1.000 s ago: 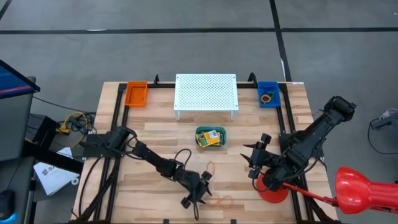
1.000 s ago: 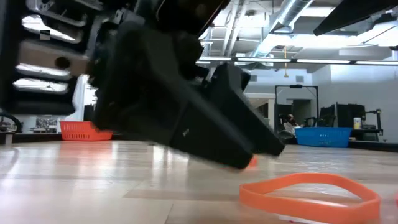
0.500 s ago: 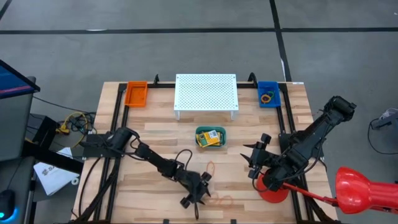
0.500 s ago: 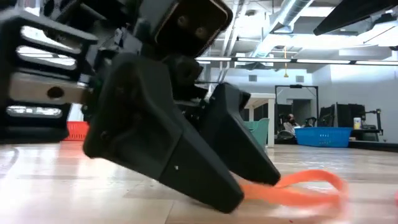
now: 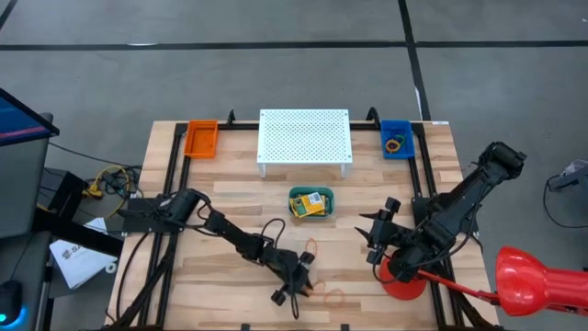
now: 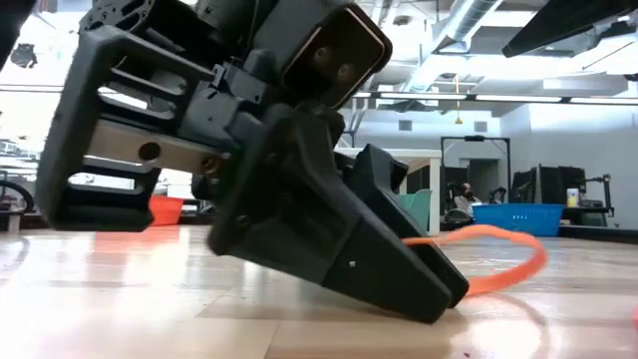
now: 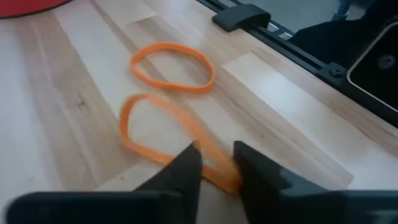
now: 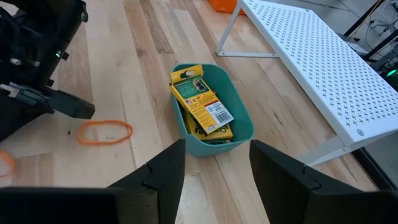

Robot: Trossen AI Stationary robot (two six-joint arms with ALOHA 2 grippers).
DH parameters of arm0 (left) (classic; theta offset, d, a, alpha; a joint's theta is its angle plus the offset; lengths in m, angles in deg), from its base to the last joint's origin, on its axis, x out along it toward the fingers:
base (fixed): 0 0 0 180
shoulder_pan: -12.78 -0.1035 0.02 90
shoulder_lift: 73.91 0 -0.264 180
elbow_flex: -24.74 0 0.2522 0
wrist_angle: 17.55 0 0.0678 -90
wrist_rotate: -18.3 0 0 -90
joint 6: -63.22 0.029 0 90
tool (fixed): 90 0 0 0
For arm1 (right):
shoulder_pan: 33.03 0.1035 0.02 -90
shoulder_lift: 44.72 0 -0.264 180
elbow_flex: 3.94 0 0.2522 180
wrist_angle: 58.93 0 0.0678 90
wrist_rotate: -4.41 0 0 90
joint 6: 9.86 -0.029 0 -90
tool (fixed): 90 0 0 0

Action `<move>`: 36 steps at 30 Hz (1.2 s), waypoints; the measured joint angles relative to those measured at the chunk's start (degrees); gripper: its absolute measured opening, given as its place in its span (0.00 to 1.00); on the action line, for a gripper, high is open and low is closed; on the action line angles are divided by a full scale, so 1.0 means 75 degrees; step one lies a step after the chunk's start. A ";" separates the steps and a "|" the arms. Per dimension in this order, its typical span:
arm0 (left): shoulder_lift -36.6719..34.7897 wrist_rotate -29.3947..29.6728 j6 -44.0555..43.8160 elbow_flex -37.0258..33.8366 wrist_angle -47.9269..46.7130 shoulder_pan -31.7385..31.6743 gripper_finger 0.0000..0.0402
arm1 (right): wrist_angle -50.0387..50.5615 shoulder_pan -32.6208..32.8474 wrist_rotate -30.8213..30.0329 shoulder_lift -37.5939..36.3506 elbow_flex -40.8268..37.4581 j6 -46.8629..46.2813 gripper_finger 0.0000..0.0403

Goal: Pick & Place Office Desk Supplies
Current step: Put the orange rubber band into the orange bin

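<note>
The left gripper (image 5: 299, 291) is down at the table's front edge, fingers (image 7: 186, 171) pinched narrow on one end of an orange band (image 7: 163, 140), which trails forward from the tips along the arm's line. A second band (image 7: 173, 66) lies flat just beyond it. A moment ago those jaws stood wide over the band; now one end is lifted off the wood. Further back, the crayon boxes (image 8: 202, 102) sit in the teal bin (image 8: 241, 121), and the right gripper (image 5: 378, 241) waits open, much farther from the bands.
</note>
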 joint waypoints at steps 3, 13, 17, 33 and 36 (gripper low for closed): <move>-0.0017 0.0047 -0.0130 -0.0003 -0.0024 -0.0061 0.09 | 0.0001 0.0000 0.0009 -0.0001 0.0000 0.0000 0.43; -0.0635 0.0260 -0.0014 -0.0062 -0.0937 -0.0156 0.00 | -0.0033 0.0102 0.0024 -0.0002 0.0000 -0.0020 0.43; -0.1437 0.1182 0.0292 -0.0062 -0.2246 -0.0158 0.00 | -0.0027 0.0152 0.0023 0.0000 0.0000 -0.0061 0.43; -0.6073 0.5285 -0.2297 -0.1421 -0.8319 -0.0173 0.00 | -0.0047 0.0166 -0.0006 0.0000 0.0006 -0.0057 0.43; -0.6963 0.6231 -0.3175 -0.1679 -0.9475 -0.0288 0.00 | -0.0040 0.0166 -0.0038 0.0000 0.0006 -0.0051 0.43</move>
